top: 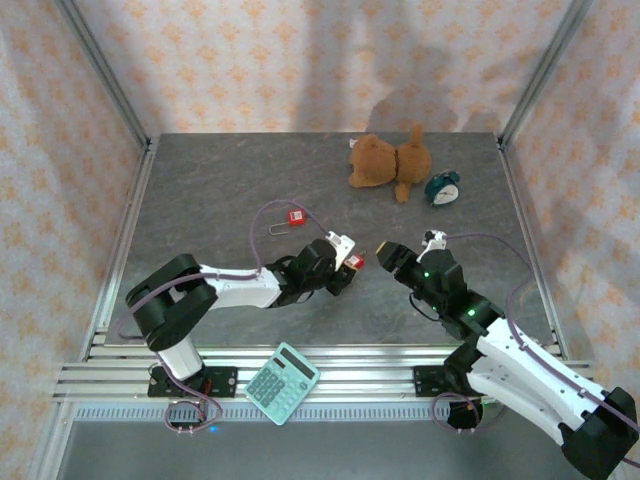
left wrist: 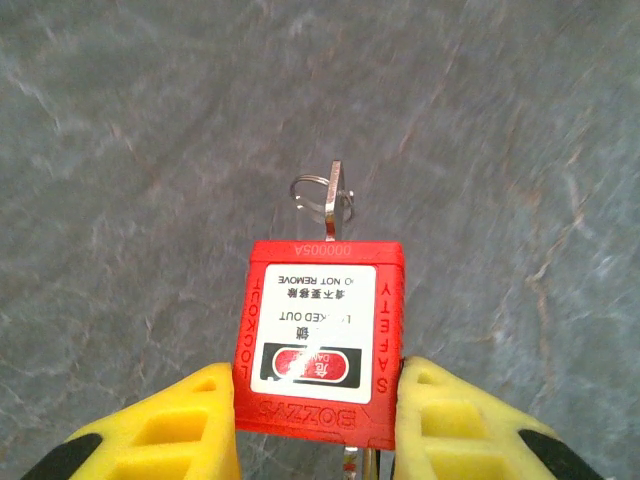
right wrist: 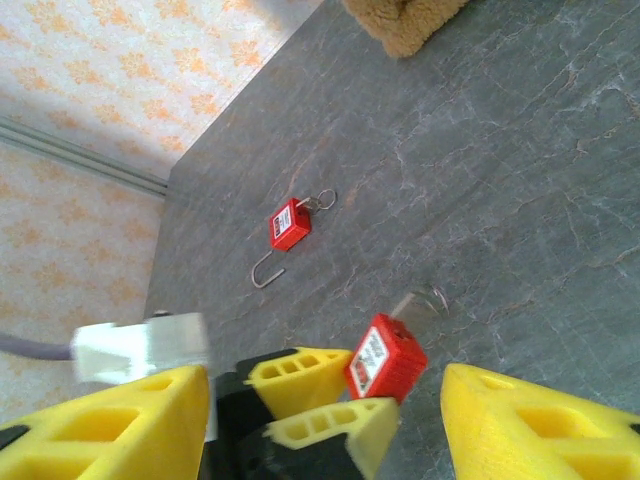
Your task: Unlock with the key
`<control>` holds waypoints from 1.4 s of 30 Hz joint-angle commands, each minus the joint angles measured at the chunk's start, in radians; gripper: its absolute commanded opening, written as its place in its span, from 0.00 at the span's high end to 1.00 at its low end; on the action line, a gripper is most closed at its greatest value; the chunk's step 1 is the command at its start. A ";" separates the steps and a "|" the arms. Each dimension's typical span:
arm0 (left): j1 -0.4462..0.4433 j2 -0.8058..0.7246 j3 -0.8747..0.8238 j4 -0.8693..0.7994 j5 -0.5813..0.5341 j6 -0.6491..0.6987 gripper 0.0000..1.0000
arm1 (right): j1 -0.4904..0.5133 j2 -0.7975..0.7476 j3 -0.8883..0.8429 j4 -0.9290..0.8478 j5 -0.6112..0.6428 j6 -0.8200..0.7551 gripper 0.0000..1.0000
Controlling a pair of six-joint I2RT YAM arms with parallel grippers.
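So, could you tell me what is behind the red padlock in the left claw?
A silver metal key on a ring juts from the far end of the red plastic padlock, over the grey table. The lock's body covers its blade and the keyhole.

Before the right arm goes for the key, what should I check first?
1. Red safety padlock clamped in left gripper: ok.
2. Metal key seated in the padlock, ring end outward: ok.
3. Right gripper open and empty: ok.
4. Key between the right gripper's fingers: not ok, it lies ahead of them.
5. Shackle locked or released: cannot tell, hidden behind the padlock body.
6. Second red padlock lying on the table apart from both grippers: ok.
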 commanded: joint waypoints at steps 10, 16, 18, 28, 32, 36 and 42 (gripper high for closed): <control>-0.009 0.020 0.005 0.025 0.028 -0.022 0.84 | -0.004 -0.033 -0.012 -0.001 0.005 0.009 0.38; -0.006 0.060 0.002 0.048 0.037 -0.021 0.84 | -0.003 -0.019 -0.010 0.007 -0.004 0.012 0.38; -0.002 0.072 0.000 0.063 0.039 -0.022 0.84 | -0.004 -0.019 -0.006 0.001 -0.003 0.009 0.38; 0.044 0.104 -0.002 0.074 0.063 0.009 0.84 | -0.004 -0.019 0.001 -0.009 0.002 0.002 0.38; 0.054 0.113 -0.003 0.064 0.052 0.033 0.84 | -0.004 -0.015 0.000 -0.003 0.001 0.001 0.38; 0.057 0.115 -0.002 0.048 0.014 0.059 0.84 | -0.004 -0.007 0.003 -0.002 0.001 -0.001 0.38; 0.067 0.107 0.007 0.010 -0.113 0.093 0.78 | -0.004 0.008 0.008 0.002 -0.003 -0.004 0.38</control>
